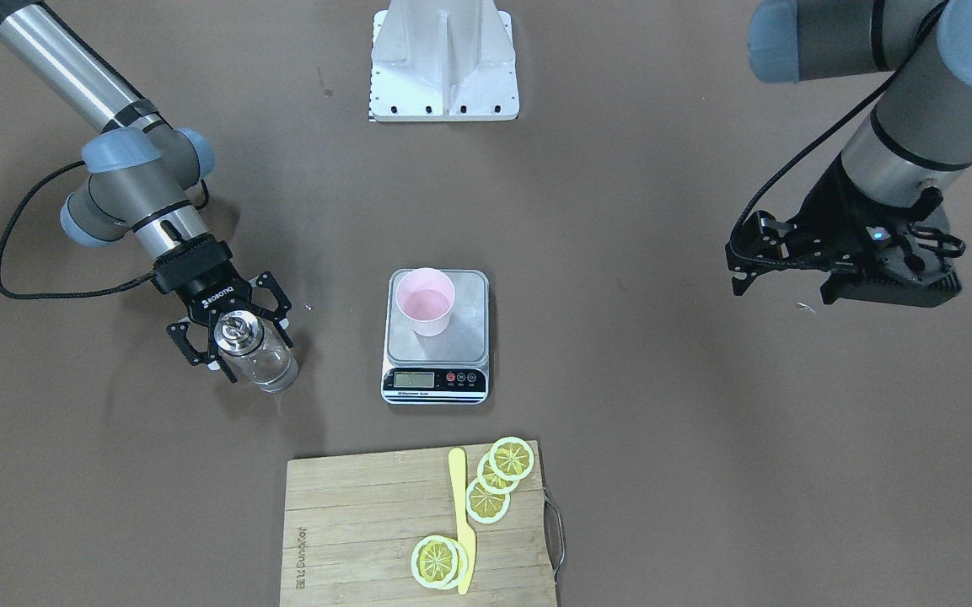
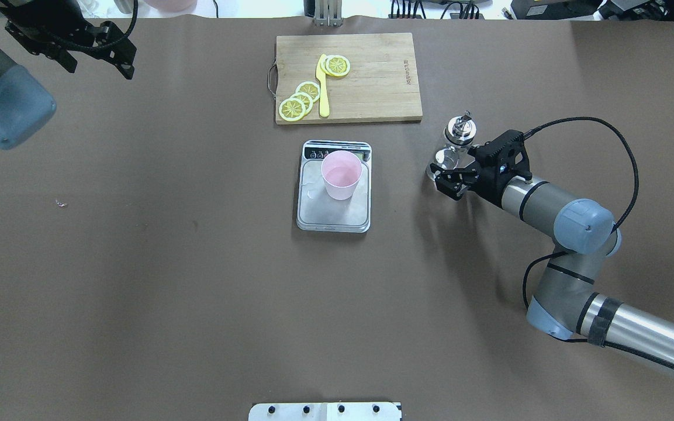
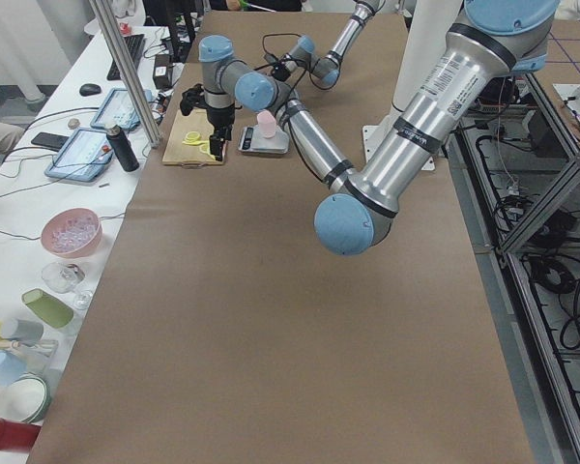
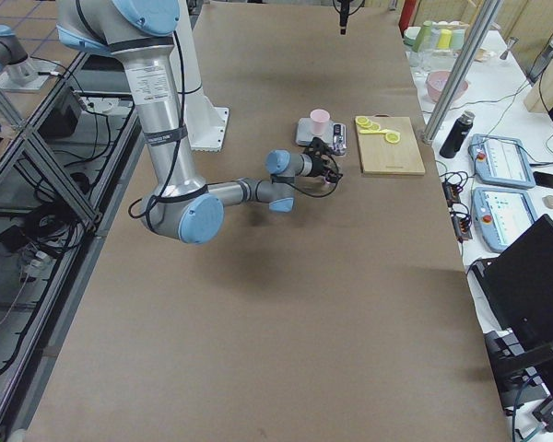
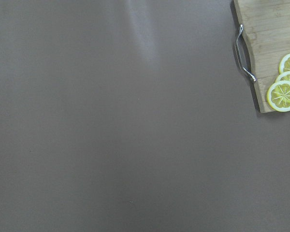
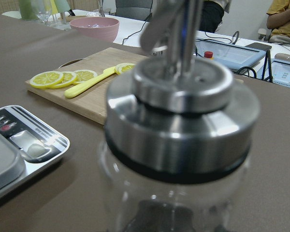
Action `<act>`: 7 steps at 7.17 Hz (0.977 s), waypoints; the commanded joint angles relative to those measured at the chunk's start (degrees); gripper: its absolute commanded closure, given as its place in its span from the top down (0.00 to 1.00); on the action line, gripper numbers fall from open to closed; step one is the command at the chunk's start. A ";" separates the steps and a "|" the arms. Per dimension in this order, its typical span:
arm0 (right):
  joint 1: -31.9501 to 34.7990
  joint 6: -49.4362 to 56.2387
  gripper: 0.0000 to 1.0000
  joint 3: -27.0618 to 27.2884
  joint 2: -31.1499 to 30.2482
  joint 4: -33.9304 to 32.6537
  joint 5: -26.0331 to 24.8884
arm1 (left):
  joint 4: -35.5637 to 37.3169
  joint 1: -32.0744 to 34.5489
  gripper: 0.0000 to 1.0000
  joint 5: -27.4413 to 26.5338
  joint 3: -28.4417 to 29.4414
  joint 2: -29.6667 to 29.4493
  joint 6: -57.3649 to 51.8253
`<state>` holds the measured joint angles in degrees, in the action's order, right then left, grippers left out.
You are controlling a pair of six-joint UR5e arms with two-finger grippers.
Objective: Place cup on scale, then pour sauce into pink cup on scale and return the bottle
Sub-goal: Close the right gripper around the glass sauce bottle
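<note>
The pale pink cup point(image 1: 425, 301) stands upright on the far part of the scale's silver platform point(image 1: 469, 339), and it also shows in the overhead view point(image 2: 341, 174). The clear glass bottle point(image 1: 260, 356) with its metal pourer cap stands upright on the table on the robot's right of the scale. It also shows in the overhead view point(image 2: 450, 153) and fills the right wrist view point(image 6: 179, 145). My right gripper point(image 1: 249, 344) is low, with its fingers spread on either side of the bottle; it looks open. My left gripper point(image 1: 782, 287) is open, empty and raised, far from the scale.
A wooden cutting board point(image 1: 351, 523) with lemon slices point(image 1: 487, 499) and a yellow knife point(image 1: 462, 531) lies beyond the scale on the operators' side. The robot's white base plate point(image 1: 443, 59) is at the table's near edge. The left wrist view shows the board's metal handle point(image 5: 244, 53).
</note>
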<state>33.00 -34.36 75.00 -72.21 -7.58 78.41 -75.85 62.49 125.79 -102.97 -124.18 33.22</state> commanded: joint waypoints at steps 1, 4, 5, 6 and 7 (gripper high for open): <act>-0.04 0.00 0.87 -0.03 0.14 0.02 -0.01 | 0.00 0.00 0.99 0.07 -0.04 0.00 0.00; -0.39 -0.09 0.75 -0.03 1.10 -0.07 -0.45 | 0.09 0.00 0.99 0.07 -0.13 0.00 0.00; -0.39 -0.09 0.74 -0.03 1.28 -0.07 -0.45 | 0.00 0.00 0.99 0.07 -0.13 0.00 0.00; -0.39 -0.09 0.68 -0.03 1.28 -0.07 -0.36 | 0.00 0.00 0.98 0.07 -0.13 0.08 0.00; -0.30 -0.18 0.61 -0.03 1.19 -0.07 -0.36 | 0.00 0.00 0.98 0.07 -0.13 0.08 0.00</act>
<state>32.63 -34.47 74.97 -70.99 -7.64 78.02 -75.84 62.49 125.86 -103.09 -124.14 33.22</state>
